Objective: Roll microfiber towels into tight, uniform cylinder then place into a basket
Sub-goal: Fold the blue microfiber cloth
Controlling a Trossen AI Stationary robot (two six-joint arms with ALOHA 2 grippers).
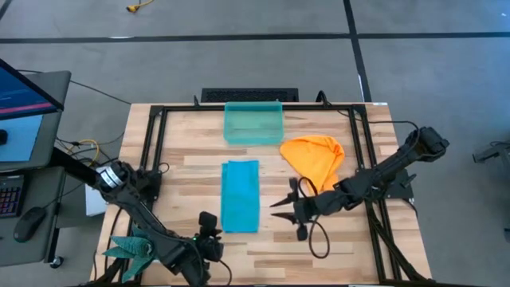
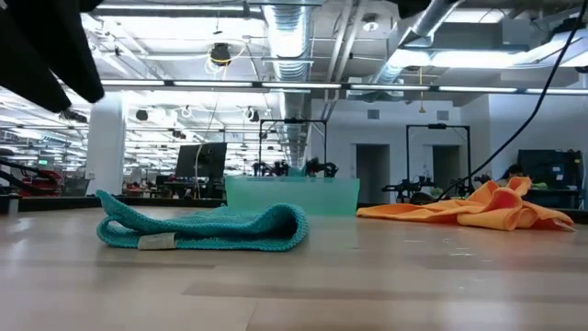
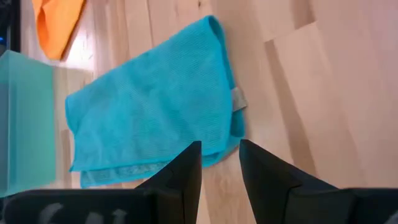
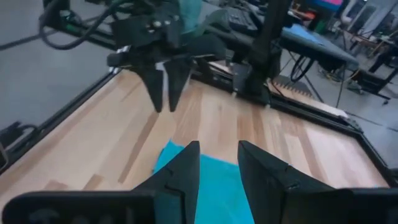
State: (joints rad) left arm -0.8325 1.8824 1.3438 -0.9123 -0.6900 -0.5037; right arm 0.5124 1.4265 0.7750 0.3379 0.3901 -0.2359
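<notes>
Low at the frame's left, the left gripper [image 1: 209, 226] hovers with fingers parted, holding nothing. The folded teal towel [image 1: 241, 195] lies at centre, the basket [image 1: 253, 123] above it. The orange towel [image 1: 313, 157] sits crumpled right of centre; the right gripper [image 1: 280, 204] below it, fingers spread, empty.

A folded teal-blue microfiber towel [image 2: 204, 230] lies flat on the pale wooden table [image 2: 294, 285], a small white tag at its near edge. At its two o'clock stands a translucent teal-green plastic basket [image 2: 292, 196]. A crumpled orange-yellow cloth [image 2: 478, 210] lies at three o'clock, well apart.
</notes>
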